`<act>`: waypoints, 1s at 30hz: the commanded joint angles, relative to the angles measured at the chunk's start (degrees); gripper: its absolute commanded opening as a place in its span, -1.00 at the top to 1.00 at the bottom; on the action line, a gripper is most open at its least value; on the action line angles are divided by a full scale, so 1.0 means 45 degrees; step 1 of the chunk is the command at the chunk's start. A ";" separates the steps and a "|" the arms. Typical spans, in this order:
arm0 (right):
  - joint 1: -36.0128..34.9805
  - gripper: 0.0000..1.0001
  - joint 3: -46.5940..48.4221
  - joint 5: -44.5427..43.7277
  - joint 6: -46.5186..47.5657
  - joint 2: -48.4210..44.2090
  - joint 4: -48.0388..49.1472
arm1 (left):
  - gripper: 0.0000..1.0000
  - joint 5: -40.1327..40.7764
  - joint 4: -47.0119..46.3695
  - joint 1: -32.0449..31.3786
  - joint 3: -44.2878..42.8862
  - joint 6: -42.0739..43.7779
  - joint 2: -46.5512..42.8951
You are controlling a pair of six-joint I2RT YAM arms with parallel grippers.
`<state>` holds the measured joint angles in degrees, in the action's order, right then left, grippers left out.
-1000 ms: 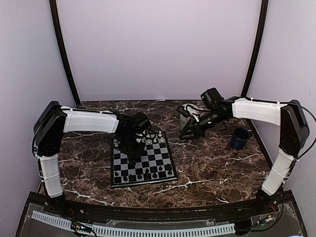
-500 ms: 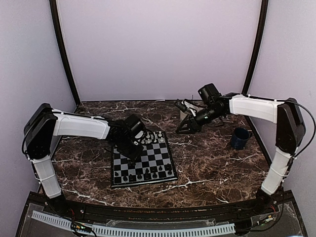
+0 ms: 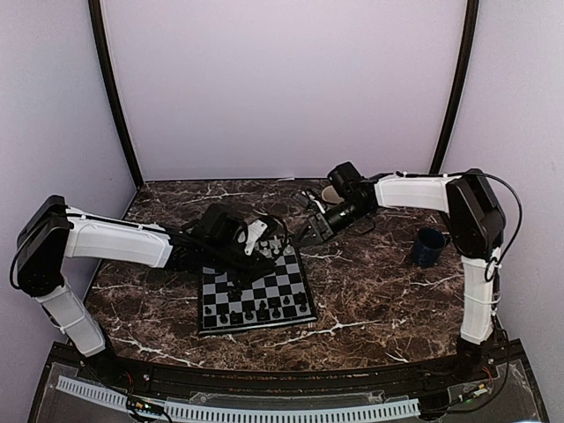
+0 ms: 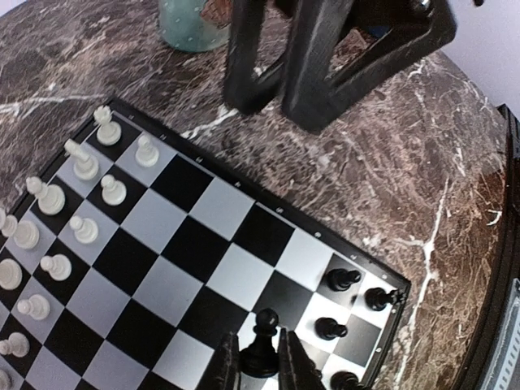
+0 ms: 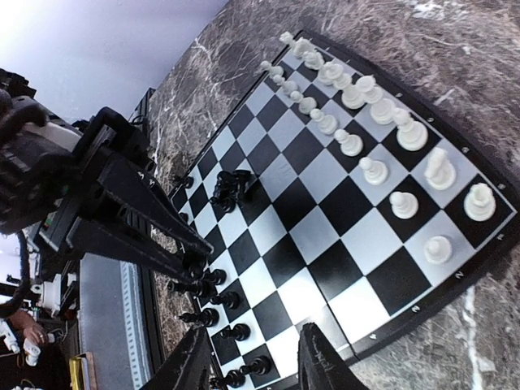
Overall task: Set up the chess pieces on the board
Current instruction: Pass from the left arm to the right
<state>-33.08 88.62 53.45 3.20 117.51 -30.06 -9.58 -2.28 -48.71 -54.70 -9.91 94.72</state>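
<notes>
Left gripper (image 4: 258, 361): closed narrow on a black pawn (image 4: 262, 341), pinching its lower body.
Pawn position: over the board (image 4: 213, 207), just inward of the black pieces (image 4: 341, 280). Its base is clear of the square.
Right gripper (image 5: 258, 366): partly spread, empty, off the board's corner by the white pieces (image 5: 357, 142).
Risk, release: the pawn likely topples if let go tilted or off-centre.
Risk, neighbours: the retreating fingers could clip adjacent black pawns.
Risk, arms: the wrists are close and could collide.

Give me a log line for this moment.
left gripper: shut on black pawn, mid board | right gripper: open, empty, near board corner | white pieces: two rows
</notes>
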 commanded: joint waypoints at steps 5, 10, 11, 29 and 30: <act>-0.0968 0.19 0.0356 0.2102 -0.2048 0.0590 0.1044 | 0.76 -0.0393 -0.1199 -0.0510 0.0104 0.0479 -0.0883; -0.1119 0.20 0.0462 0.2324 -0.2483 0.0928 0.1245 | 0.75 -0.0223 -0.1247 -0.0618 0.0184 0.0470 -0.1028; -0.1142 0.21 0.0434 0.2470 -0.2605 0.0953 0.1333 | 0.75 -0.0198 -0.1250 -0.0636 0.0187 0.0459 -0.1048; -0.1166 0.36 -0.0654 0.3444 -0.3976 0.0808 0.2897 | 0.74 0.0604 -0.1126 -0.0738 0.0173 0.0438 -0.1021; -0.1165 0.36 -0.0660 0.3270 -0.3810 0.0733 0.2768 | 0.74 0.0670 -0.1105 -0.0738 0.0176 0.0459 -0.1035</act>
<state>-38.11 86.28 69.36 -15.44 121.73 -17.78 -8.19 -6.83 -51.68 -54.68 -8.54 92.51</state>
